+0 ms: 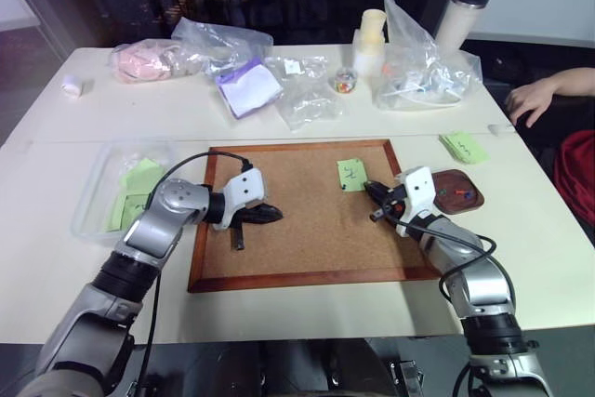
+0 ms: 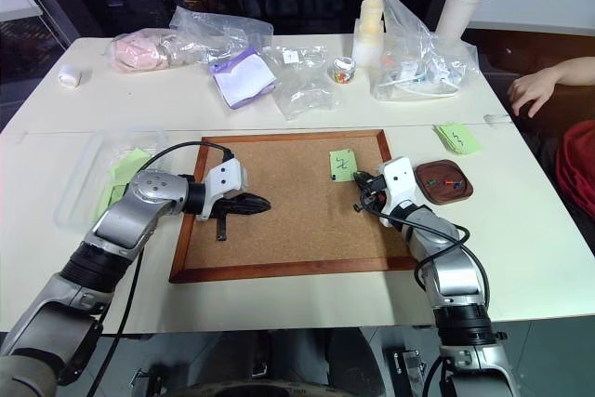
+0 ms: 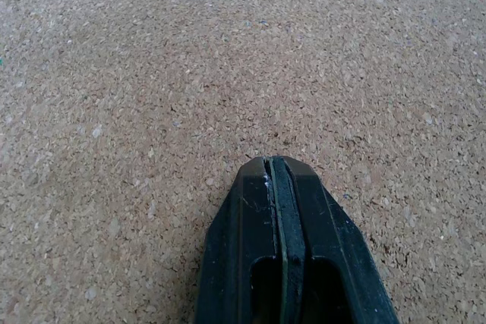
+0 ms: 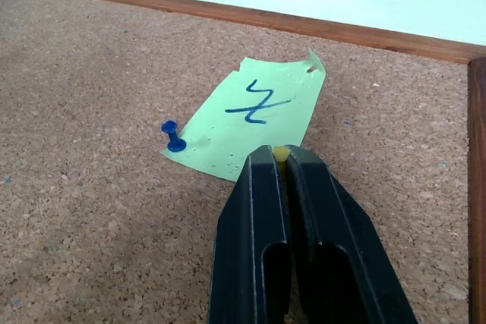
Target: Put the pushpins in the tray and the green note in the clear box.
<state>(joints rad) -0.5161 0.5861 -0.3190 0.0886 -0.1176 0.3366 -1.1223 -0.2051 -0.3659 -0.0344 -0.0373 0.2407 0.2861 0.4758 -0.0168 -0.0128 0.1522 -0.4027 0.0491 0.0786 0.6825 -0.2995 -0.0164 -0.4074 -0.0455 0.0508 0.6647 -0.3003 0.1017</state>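
The right claw (image 4: 281, 158) is closed on a yellow pin (image 4: 280, 154) at the near corner of the green note (image 4: 250, 117), which lies on the corkboard (image 1: 307, 230) near its far right corner. A blue pin (image 4: 173, 137) stands at another corner of the note, in the cork. The left claw (image 3: 277, 180) is shut on nothing, hovering low over bare cork on the board's left side.

The tray (image 1: 457, 191) sits on the tabletop (image 1: 307, 118) just off the board's right edge, with a few pins already in it. The clear box (image 1: 98, 183) lies off the left edge and holds green notes.

Risks, as I judge them: only the yellow pin's tip shows between the fingers, so the grip looks slight, and a sideways pull could let it slip free or flick away across the cork. If the pin drags the paper as it lifts, the note could tear at that corner, since the blue pin anchors the other side. The note already shows a torn notch at its far corner. On the way to the tray, a loose pin could drop onto the tabletop and roll.
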